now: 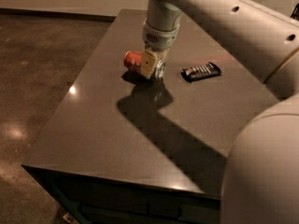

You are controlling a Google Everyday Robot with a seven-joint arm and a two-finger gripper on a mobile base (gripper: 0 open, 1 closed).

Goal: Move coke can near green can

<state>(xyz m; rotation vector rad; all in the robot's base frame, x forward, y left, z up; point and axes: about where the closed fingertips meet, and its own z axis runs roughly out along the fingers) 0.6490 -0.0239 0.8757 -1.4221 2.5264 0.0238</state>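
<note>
The coke can (132,59) is red and lies on its side at the far middle of the dark table (107,143), its silver end (160,71) pointing right. My gripper (150,67) comes down from above and is shut on the coke can; one beige finger (148,63) crosses the can's front. The can sits at or just above the table top; I cannot tell whether it touches. The green can is hidden behind my wrist and gripper.
A flat black snack wrapper (201,71) lies to the right of the gripper. My arm spans the upper right and its large housing fills the lower right corner. The table's left edge drops to a polished floor (37,78).
</note>
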